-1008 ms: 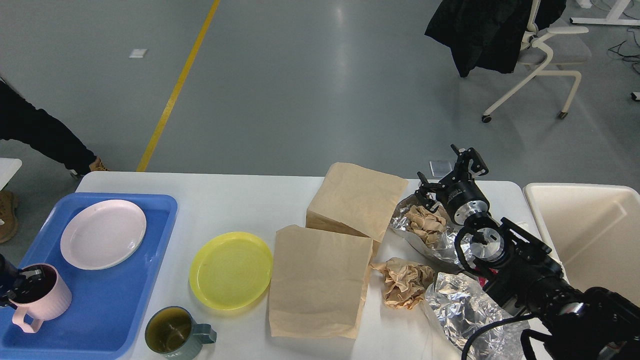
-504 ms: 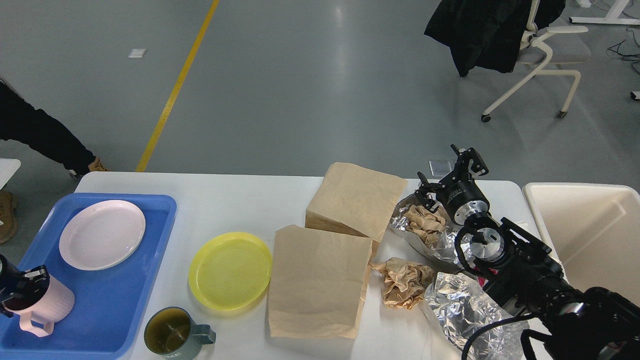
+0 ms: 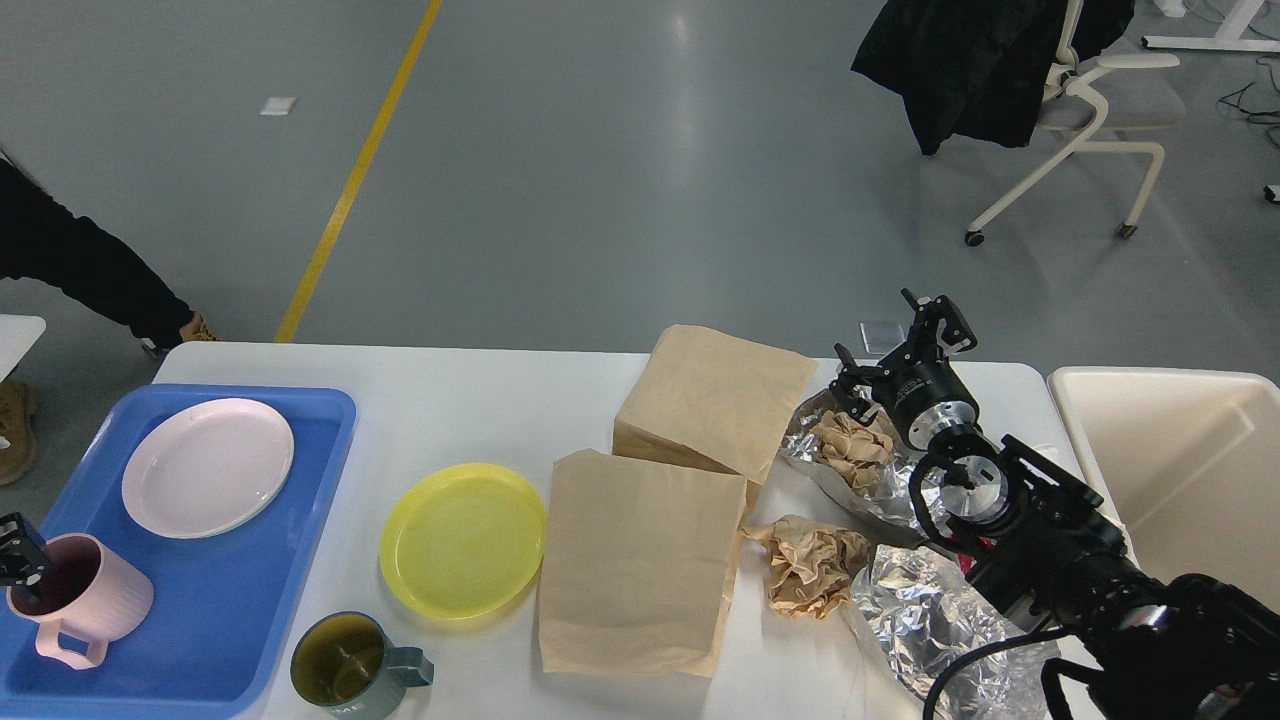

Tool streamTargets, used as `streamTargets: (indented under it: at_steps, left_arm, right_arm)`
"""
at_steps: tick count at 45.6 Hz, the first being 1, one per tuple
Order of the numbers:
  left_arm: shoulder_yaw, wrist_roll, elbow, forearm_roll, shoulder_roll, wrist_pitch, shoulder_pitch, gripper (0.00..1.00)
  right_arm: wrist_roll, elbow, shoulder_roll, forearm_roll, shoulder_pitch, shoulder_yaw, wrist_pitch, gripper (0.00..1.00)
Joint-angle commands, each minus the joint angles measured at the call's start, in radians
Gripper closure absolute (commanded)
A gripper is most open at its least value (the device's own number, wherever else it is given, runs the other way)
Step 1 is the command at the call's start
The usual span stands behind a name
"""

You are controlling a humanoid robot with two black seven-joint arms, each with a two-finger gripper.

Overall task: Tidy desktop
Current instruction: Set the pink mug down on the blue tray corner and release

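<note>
worktop (image 3: 480,410): white, spans the view below me, cluttered
left side: blue tray (image 3: 230,600) holding a pink plate (image 3: 208,467) and pink mug (image 3: 80,598)
my left end effector (image 3: 20,555): at the mug's rim, grip unclear
middle: yellow plate (image 3: 463,538), two paper bags (image 3: 640,570)
my right end effector (image 3: 900,350): fingers spread, above crumpled foil (image 3: 880,480)

Colours across the white surface (image 3: 480,400)

Blue tray (image 3: 200,620), pale pink plate (image 3: 208,467), pink ribbed mug (image 3: 85,600), yellow plate (image 3: 463,539), grey-green mug (image 3: 352,675), tan paper bags (image 3: 635,570), crumpled silver foil (image 3: 925,620), cream bin (image 3: 1180,470), black pincer (image 3: 895,350).
</note>
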Motion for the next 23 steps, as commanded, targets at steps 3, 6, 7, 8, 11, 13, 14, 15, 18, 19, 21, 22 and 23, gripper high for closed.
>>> streamTargets:
  at_steps: [3,6,7,8,11,13,14,15,18,19,21,22,23]
  left_arm:
    - [0.071,-0.005,-0.005,-0.003,0.020,-0.075,-0.110,0.17]
    - [0.104,-0.005,-0.006,-0.001,0.037,-0.124,-0.163,0.16]
    - [0.116,-0.005,-0.006,-0.001,0.043,-0.133,-0.186,0.16]
    - [0.128,-0.005,-0.009,-0.001,0.048,-0.133,-0.207,0.16]
    - [0.176,-0.005,-0.017,-0.001,0.059,-0.133,-0.301,0.16]
    - [0.215,-0.006,-0.018,-0.001,0.060,-0.133,-0.376,0.16]
    - [0.234,-0.008,-0.018,-0.001,0.060,-0.133,-0.415,0.16]
    - [0.254,-0.011,-0.020,-0.001,0.059,-0.133,-0.457,0.16]
    - [0.297,-0.014,-0.038,-0.009,0.051,-0.133,-0.575,0.16]
    - [0.308,-0.014,-0.054,-0.012,0.050,-0.133,-0.609,0.16]
    - [0.318,-0.015,-0.092,-0.018,0.041,-0.133,-0.670,0.16]
    - [0.320,-0.017,-0.112,-0.020,0.030,-0.133,-0.699,0.16]
    - [0.323,-0.020,-0.132,-0.023,0.016,-0.133,-0.727,0.16]
  right_arm:
    - [-0.001,0.000,0.000,0.000,0.000,0.000,0.000,0.00]
    - [0.001,0.000,0.000,0.000,0.000,0.000,0.000,0.00]
    - [0.001,0.000,0.000,0.000,0.000,0.000,0.000,0.00]
    - [0.001,0.000,0.000,0.000,0.000,0.000,0.000,0.00]
    - [0.001,0.000,0.000,0.000,0.000,0.000,0.000,0.00]
    - [0.001,0.000,0.000,0.000,0.000,0.000,0.000,0.00]
    - [0.001,0.000,0.000,0.000,0.000,0.000,-0.001,0.00]
    - [0.001,0.000,0.000,0.000,0.000,0.000,-0.001,0.00]
    - [0.001,0.000,0.000,0.000,0.000,0.000,0.000,0.00]
    - [-0.001,0.000,0.000,0.000,0.000,0.000,0.000,0.00]
    - [0.001,0.000,0.000,0.000,0.000,0.000,0.000,0.00]
    - [0.001,0.000,0.000,0.000,0.000,0.000,-0.001,0.00]
    - [0.001,0.000,0.000,0.000,-0.002,0.000,0.000,0.00]
